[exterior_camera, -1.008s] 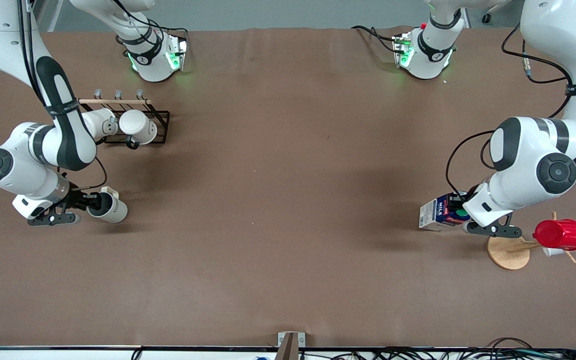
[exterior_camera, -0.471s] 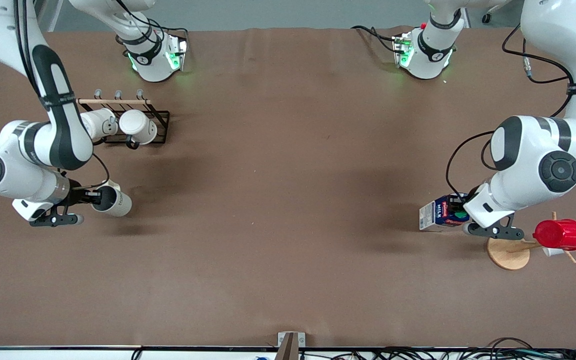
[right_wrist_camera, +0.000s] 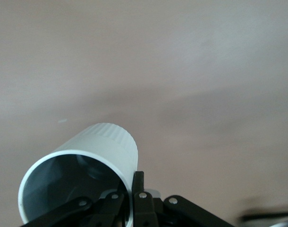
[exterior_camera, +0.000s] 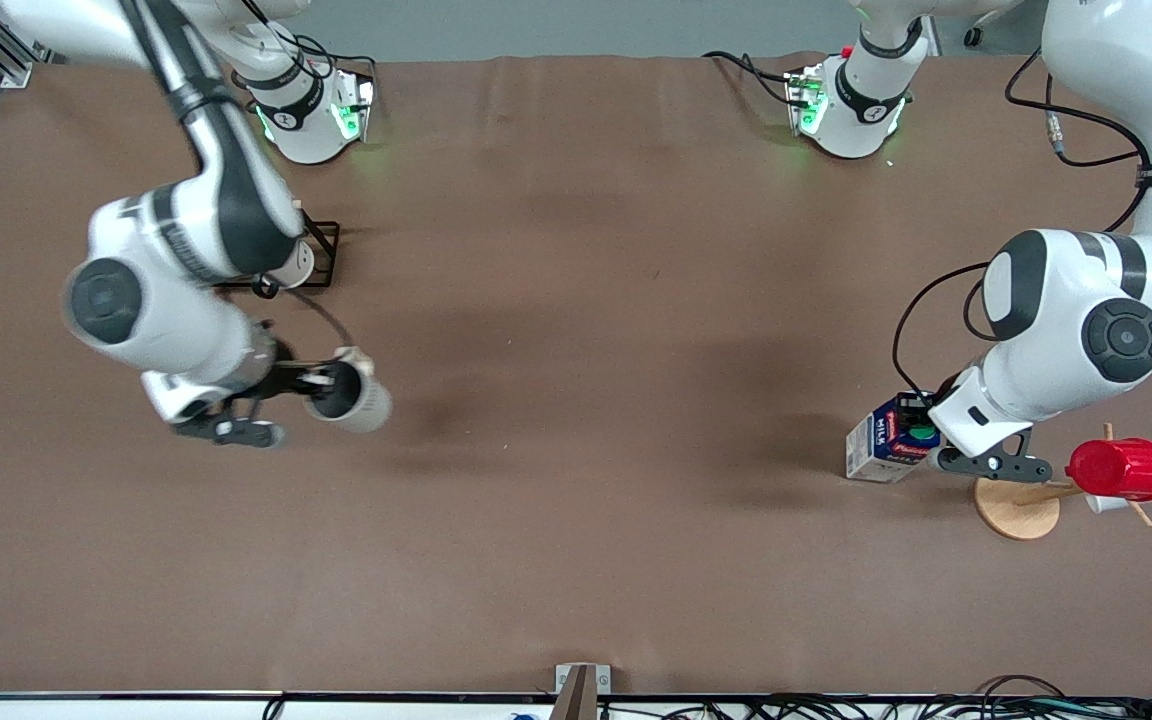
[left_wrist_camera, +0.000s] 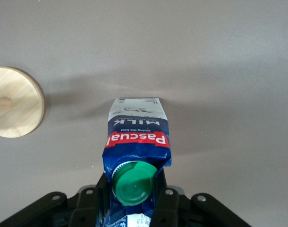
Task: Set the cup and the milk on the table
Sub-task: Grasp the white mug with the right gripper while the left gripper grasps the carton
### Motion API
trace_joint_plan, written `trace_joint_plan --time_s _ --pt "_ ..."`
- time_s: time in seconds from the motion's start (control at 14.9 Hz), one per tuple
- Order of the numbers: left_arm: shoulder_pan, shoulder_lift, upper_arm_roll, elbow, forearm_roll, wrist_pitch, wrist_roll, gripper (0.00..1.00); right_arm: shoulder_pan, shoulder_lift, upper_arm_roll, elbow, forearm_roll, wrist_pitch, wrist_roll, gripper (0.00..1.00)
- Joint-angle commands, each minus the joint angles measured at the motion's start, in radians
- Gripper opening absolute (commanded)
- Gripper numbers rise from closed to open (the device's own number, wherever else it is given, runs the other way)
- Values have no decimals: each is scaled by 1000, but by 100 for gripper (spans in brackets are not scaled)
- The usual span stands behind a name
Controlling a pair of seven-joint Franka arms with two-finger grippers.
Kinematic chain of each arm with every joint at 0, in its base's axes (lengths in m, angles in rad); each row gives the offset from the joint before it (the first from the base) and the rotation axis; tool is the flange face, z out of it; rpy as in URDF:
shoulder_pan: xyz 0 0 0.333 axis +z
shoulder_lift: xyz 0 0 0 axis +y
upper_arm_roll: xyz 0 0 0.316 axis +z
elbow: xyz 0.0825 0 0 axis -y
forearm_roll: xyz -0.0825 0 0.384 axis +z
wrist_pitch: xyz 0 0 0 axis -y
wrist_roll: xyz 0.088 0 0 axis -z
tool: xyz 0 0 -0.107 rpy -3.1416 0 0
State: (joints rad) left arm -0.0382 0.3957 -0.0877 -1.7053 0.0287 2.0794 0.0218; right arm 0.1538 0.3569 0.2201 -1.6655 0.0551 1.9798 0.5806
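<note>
The cup [exterior_camera: 351, 398], cream-white with a dark inside, hangs on its side over the brown table [exterior_camera: 586, 400], near the right arm's end. My right gripper [exterior_camera: 321, 383] is shut on its rim, one finger inside and one outside, as the right wrist view shows [right_wrist_camera: 133, 191] with the cup [right_wrist_camera: 87, 156] at the jaws. The milk [exterior_camera: 886, 440] is a blue carton with a green cap, low over the table toward the left arm's end. My left gripper [exterior_camera: 924, 438] is shut on its top. In the left wrist view the gripper [left_wrist_camera: 133, 201] clamps the milk [left_wrist_camera: 137, 137] beside the cap. I cannot tell whether its base touches the table.
A black wire rack [exterior_camera: 326, 245] with a white mug [exterior_camera: 294, 265] stands under the right arm, mostly hidden. A wooden mug tree with a round base [exterior_camera: 1011, 508] [left_wrist_camera: 14, 109] holds a red ribbed cup [exterior_camera: 1121, 468] right beside the left gripper.
The right arm has swung with the cup from the table's end toward the middle, now covering the rack. The left gripper with the milk has shifted slightly nearer to the front camera.
</note>
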Motion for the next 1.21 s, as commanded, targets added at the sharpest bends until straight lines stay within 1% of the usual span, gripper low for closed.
trace_joint_plan --time_s 0.0,0.07,0.2,0.4,0.54,0.67,0.81,0.87,0.94,1.01,1.08,1.14 --pt "-6 -17 -1 15 11 -4 12 39 96 167 47 172 -49 8 235 1" --pt "-6 -18 -1 19 11 -5 10 39 157 224 45 229 -76 10 311 1" --pt "-3 -20 -13 21 11 -4 17 39 242 296 45 292 -116 17 390 1" --pt "-2 -23 -64 35 8 -8 3 39 337 353 45 291 -144 123 447 1" --pt "0 -23 -90 65 7 -40 1 39 383 387 44 291 -178 148 517 1" --pt "0 -23 -125 85 7 -74 -35 39 395 404 44 286 -239 165 567 2" --pt "1 -34 -174 85 5 -93 -101 39 421 416 45 283 -256 165 585 4" --pt "0 -37 -202 85 7 -99 -146 39 425 424 44 283 -258 166 585 8" --pt "0 -37 -236 85 7 -99 -198 39 426 430 44 283 -258 166 585 19" --pt "0 -37 -269 85 8 -99 -257 39 425 430 45 283 -258 165 585 42" --pt "-6 -37 -297 85 10 -99 -322 39 425 430 44 283 -258 163 587 71" --pt "-9 -35 -325 85 11 -99 -374 39 423 424 44 283 -258 159 590 97"
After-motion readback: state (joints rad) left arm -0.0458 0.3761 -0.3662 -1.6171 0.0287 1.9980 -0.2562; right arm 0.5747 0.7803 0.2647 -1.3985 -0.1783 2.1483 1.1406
